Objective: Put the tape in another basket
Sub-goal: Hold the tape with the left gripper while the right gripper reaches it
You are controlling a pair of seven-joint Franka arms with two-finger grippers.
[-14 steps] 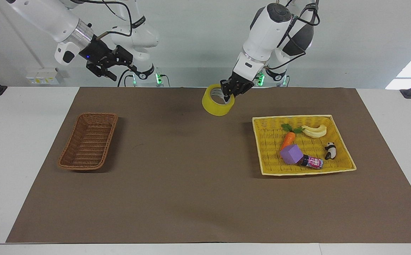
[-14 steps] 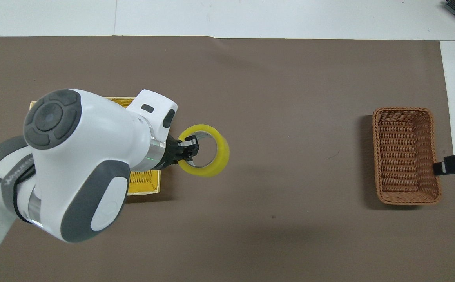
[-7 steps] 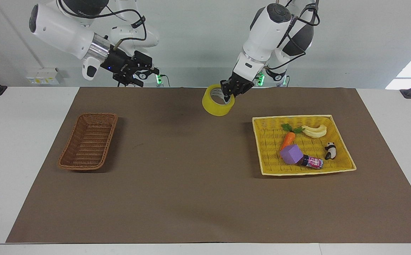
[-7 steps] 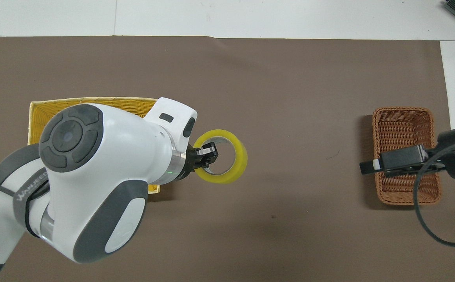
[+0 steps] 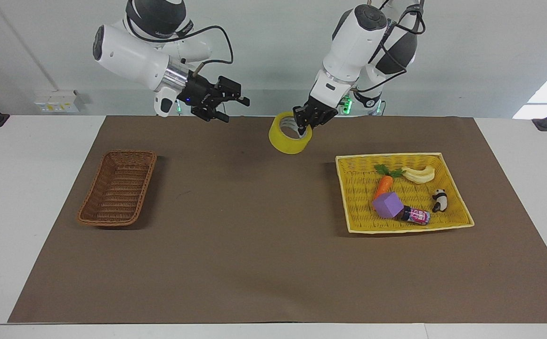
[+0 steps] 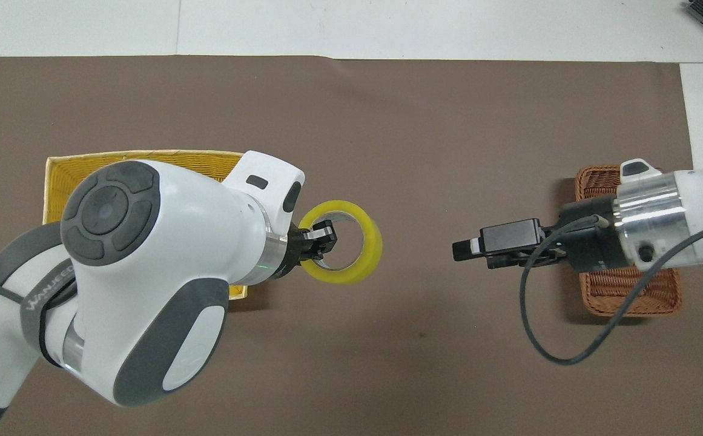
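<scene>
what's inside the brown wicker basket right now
The basket shows only bare weave inside in the facing view. Overhead, the right arm covers part of it.

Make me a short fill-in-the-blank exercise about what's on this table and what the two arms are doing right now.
1. The left gripper is shut on the rim of the translucent yellow roll of packing tape, holding it up over the brown ____.
2. The open right gripper holds ____.
3. The narrow dark brown woven wicker basket has ____ inside it.
4. The orange toy carrot lies in the flat ____ woven tray.

Missing words: mat; nothing; nothing; yellow
</scene>
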